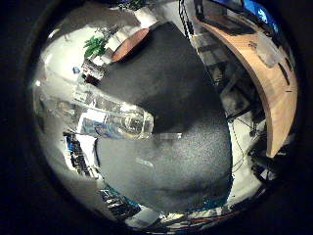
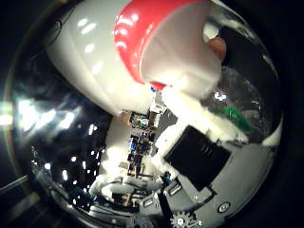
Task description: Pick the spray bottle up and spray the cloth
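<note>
A dark cloth (image 1: 181,142) spreads wide over the bench out in front of the palm, well clear of it. Pressed against the palm is the spray bottle (image 1: 115,117), its red-and-white spray head (image 2: 156,42) between the curled fingers of the robot hand (image 2: 199,161), which grips it. The pick-up looks done; next, aim the nozzle at the cloth and squeeze the trigger.

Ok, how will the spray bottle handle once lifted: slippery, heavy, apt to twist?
The spray bottle has a clear, glossy body, so it is probably slippery. Its red and white spray head looks bulky, so it may feel top-heavy and twist. I cannot tell the fill level, so its weight is uncertain.
</note>
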